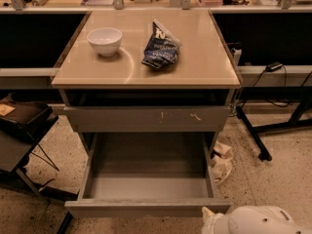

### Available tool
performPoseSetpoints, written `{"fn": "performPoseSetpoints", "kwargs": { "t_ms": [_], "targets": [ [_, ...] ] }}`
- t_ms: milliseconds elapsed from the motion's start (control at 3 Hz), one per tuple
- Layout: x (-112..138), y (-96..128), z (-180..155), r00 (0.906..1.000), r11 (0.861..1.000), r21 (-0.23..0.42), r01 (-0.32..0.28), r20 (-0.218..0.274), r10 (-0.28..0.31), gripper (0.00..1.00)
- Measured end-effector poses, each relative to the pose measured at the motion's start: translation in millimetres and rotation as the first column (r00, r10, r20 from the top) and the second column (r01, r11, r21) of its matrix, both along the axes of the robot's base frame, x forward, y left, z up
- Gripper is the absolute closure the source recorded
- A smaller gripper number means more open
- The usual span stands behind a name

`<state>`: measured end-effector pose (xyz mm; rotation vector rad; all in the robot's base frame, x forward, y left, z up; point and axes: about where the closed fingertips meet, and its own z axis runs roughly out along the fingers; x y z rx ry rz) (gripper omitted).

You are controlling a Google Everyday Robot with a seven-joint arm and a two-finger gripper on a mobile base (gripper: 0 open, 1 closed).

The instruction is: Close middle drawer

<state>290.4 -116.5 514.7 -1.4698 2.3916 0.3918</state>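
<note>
The middle drawer (146,207) is pulled far out of the grey cabinet. Its plain flat front faces me low in the camera view and its bare grey inside is empty. Above it, the top drawer front (146,119) with pale scratch marks stands slightly out. The lowest front is hidden below the open drawer. My gripper (208,214) shows only as a pale tip on the white arm housing (256,221) at the bottom right, just beyond the middle drawer's front right corner.
A white bowl (104,41) and a dark blue chip bag (160,47) sit on the tan cabinet top (204,57). Crumpled pale paper (222,163) lies on the floor right of the drawer. A black stand (22,126) is at the left, and a black table leg (253,135) at the right.
</note>
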Motion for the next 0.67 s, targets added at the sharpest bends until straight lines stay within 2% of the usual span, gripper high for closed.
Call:
{"fn": "performPoseSetpoints", "kwargs": {
  "t_ms": [333, 667],
  "targets": [
    [0.0, -0.2, 0.3, 1.0, 1.0, 0.0, 0.001, 0.001, -0.001, 0.0],
    [-5.3, 12.6, -55.9, 0.9967, 0.998, 0.065, -0.005, -0.08, 0.01, 0.0]
  ]
}}
